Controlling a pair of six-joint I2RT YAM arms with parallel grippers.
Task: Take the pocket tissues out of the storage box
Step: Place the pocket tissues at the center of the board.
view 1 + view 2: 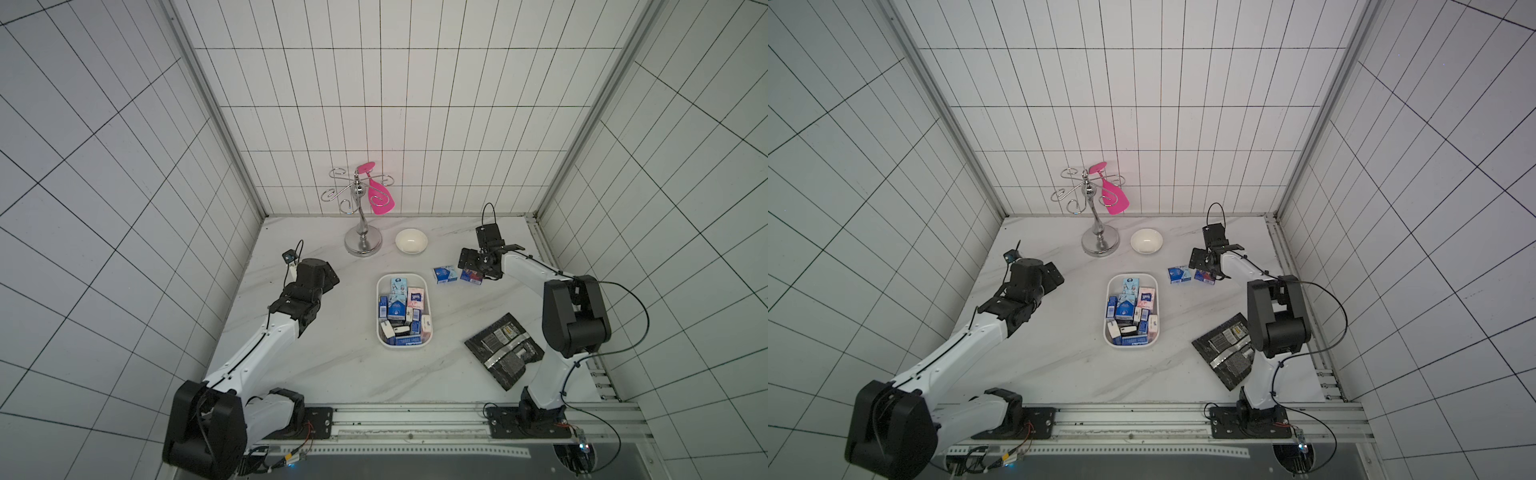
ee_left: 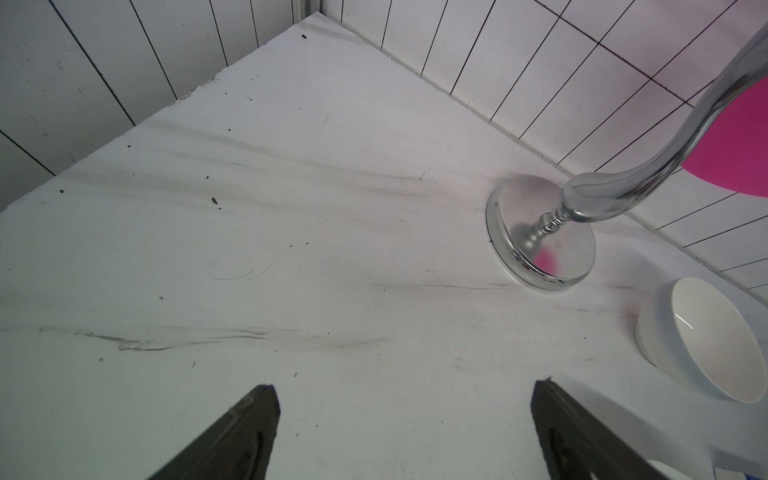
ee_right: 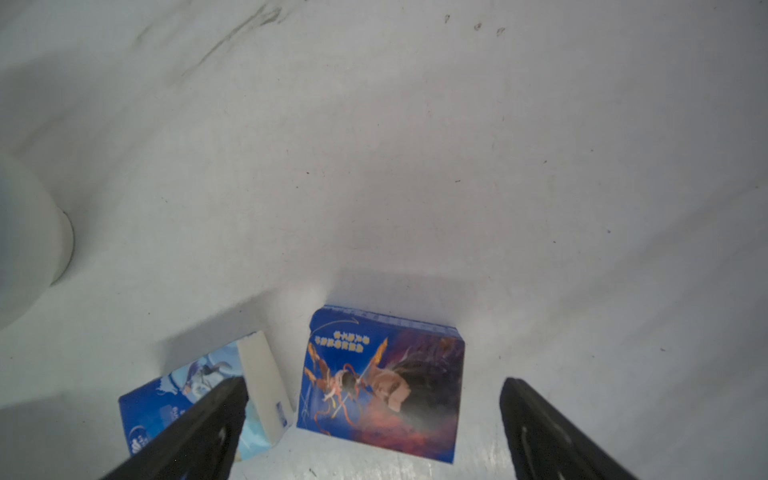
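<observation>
The storage box is a shallow white tray at mid-table, filled with several pocket tissues in blue, black and pink wrappers. Two more packets lie on the table to its right: a light blue one and a dark blue one with a red print. My right gripper hangs just over the dark blue packet, open. The packet lies flat between the jaws, touching neither. My left gripper is open over bare table left of the box.
At the back stand a chrome hook stand with a pink spatula and a small white bowl. Black-and-silver foil pouches lie near the right arm's base. Tiled walls close three sides.
</observation>
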